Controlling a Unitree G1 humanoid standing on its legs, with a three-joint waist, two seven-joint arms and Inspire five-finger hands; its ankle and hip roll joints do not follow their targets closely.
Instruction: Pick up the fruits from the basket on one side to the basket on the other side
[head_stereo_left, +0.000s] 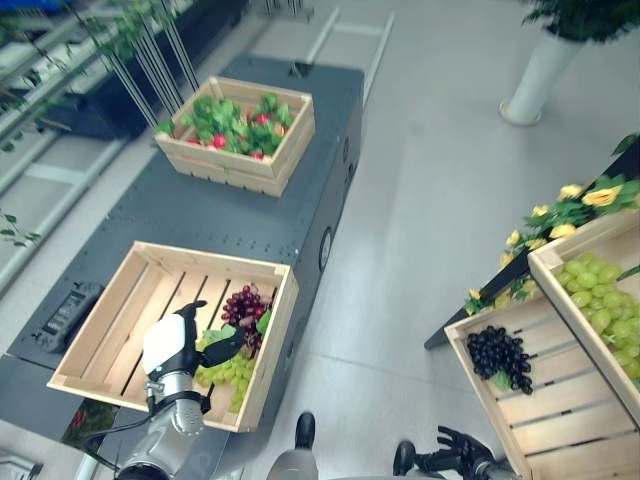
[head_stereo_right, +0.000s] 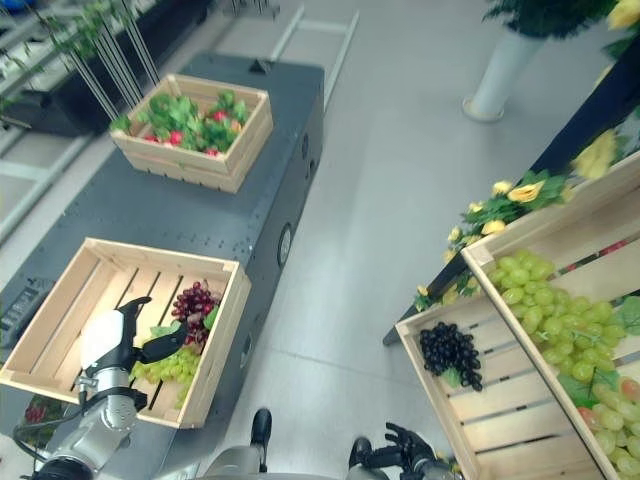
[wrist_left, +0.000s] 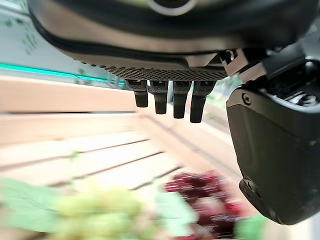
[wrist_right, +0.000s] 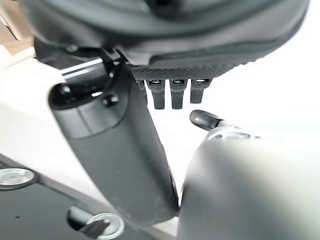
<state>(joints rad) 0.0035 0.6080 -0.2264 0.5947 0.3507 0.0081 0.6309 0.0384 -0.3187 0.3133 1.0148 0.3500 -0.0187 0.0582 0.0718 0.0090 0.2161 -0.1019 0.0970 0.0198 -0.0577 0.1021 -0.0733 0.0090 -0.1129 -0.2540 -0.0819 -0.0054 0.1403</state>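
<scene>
Both hands (head_stereo_left: 180, 345) (head_stereo_left: 455, 445) open, apart.

A pale grey floor (head_stereo_left: 420, 200) of smooth tiles runs between two stands. A long dark grey bench (head_stereo_left: 230, 215) stands at the left, its top dotted with small holes. Beyond its far end lies a light metal frame (head_stereo_left: 345, 40). A white planter (head_stereo_left: 540, 75) stands at the floor's far right.

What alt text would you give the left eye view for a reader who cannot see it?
The left robot hand hangs open over a pale slatted wooden crate on a dark grey table, above green grapes and dark red grapes. A second slatted wooden crate on the right holds black grapes.
</scene>
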